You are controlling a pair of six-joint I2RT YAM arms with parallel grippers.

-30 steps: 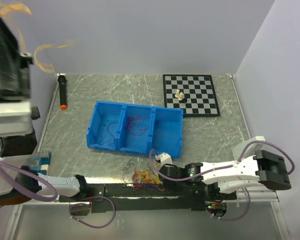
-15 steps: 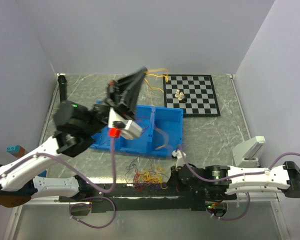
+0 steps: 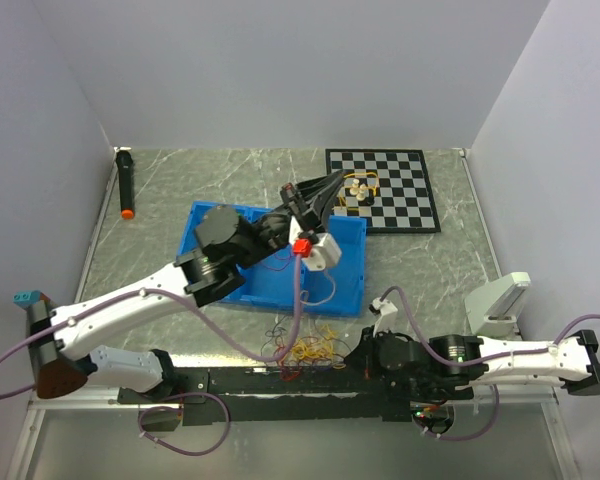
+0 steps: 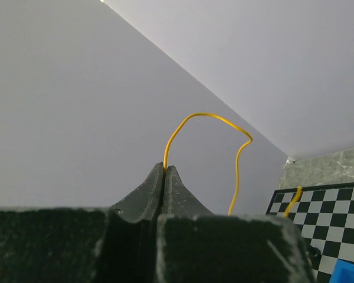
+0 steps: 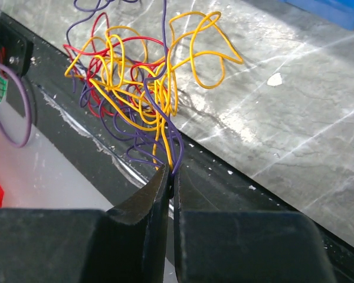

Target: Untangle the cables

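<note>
The tangle of cables (image 3: 310, 350), thin yellow, red and purple wires, lies at the table's near edge between the arm bases. In the right wrist view the tangle (image 5: 135, 82) sits just beyond my fingers. My right gripper (image 5: 170, 174) is shut on yellow and purple strands at its near end, and it lies low to the right of the tangle in the top view (image 3: 348, 356). My left gripper (image 3: 340, 180) is raised over the bin's far right corner. It is shut (image 4: 165, 166) on one yellow cable (image 4: 206, 115), which loops up and hangs toward the chessboard.
A blue three-compartment bin (image 3: 195, 215) stands mid-table, partly under my left arm, with red wire (image 3: 275, 262) in it. A chessboard (image 3: 400, 195) with a few chess pieces (image 3: 358, 190) lies at the back right. A black marker (image 3: 125, 185) lies at the back left.
My left arm has swung down from close to the camera and moved right, carrying the yellow cable over the bin toward the chessboard. My right arm stretched left and stays at the tangle.
</note>
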